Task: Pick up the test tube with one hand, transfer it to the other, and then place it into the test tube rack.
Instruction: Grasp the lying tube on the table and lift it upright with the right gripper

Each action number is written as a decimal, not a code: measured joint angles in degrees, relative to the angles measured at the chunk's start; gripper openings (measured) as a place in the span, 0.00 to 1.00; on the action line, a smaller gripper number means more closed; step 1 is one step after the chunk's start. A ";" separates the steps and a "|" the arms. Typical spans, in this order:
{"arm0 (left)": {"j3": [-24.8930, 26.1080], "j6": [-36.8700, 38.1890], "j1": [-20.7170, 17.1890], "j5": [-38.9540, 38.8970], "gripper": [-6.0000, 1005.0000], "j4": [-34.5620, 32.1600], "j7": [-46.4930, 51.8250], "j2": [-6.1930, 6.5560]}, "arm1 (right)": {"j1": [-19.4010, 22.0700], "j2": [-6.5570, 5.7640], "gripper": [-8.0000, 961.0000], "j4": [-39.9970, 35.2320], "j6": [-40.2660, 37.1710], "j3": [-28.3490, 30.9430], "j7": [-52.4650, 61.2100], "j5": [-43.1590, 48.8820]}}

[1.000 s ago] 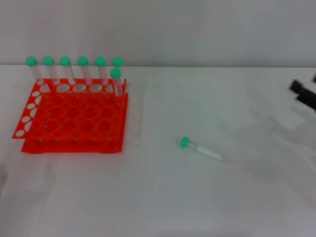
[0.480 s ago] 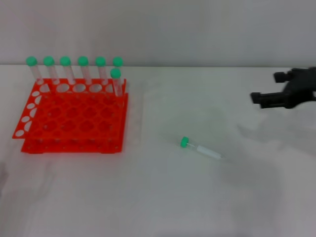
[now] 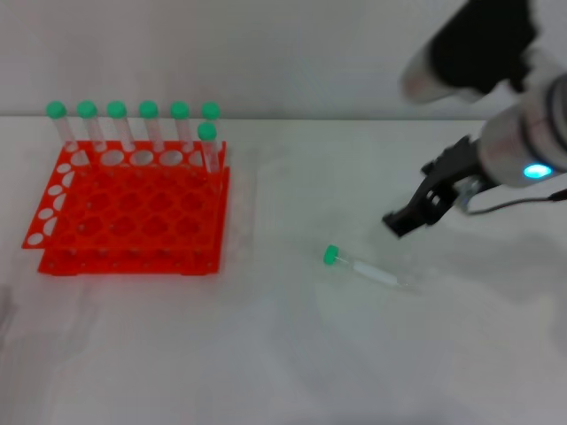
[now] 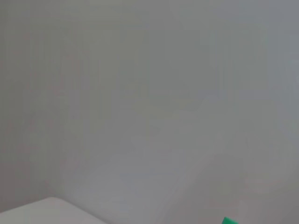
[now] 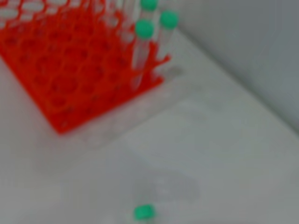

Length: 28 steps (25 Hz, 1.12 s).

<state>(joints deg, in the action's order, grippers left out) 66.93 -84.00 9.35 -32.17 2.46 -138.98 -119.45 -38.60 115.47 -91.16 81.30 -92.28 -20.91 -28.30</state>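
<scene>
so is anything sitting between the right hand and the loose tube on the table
Nothing visible. The right hand hangs above bare table, up and to the right of the test tube, which lies flat by itself, well clear of the test tube rack.

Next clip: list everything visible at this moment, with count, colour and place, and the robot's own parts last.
Loose tube: one, green cap, clear body, lying on the table right of the rack.
Rack: one, orange-red, left side of the table.
Racked tubes: seven, green caps, upright; six along the rack's back row, one just in front at the right end.
Table: white.
Wall: grey, behind the table.
Right gripper: black, on the blue-lit arm, above the table, up and right of the loose tube.
Left gripper: not in view.
</scene>
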 joint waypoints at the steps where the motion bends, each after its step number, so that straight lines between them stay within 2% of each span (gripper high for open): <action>1: 0.01 0.01 0.01 0.00 0.87 0.00 0.00 0.00 | 0.00 0.00 0.88 0.00 0.00 0.00 0.00 0.00; 3: 0.09 0.01 0.03 -0.01 0.87 -0.01 -0.01 -0.01 | -5.48 0.36 0.88 7.95 0.20 -3.93 1.78 0.18; 10: 0.13 0.01 0.14 -0.01 0.87 -0.04 -0.03 -0.06 | -13.00 0.73 0.88 22.79 -2.67 -8.36 2.04 -2.13; 23: -0.04 -0.02 0.15 0.00 0.87 0.00 0.16 -0.09 | -16.83 0.72 0.87 35.31 -7.72 -9.83 0.72 -5.51; 28: -0.05 -0.03 0.15 0.00 0.87 0.00 0.28 -0.09 | -17.44 0.72 0.87 37.55 -8.53 -9.86 0.13 -6.63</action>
<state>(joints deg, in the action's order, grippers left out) 66.88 -84.03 9.49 -32.16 2.46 -138.70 -119.54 -56.04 116.19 -53.62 72.76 -102.14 -20.78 -34.92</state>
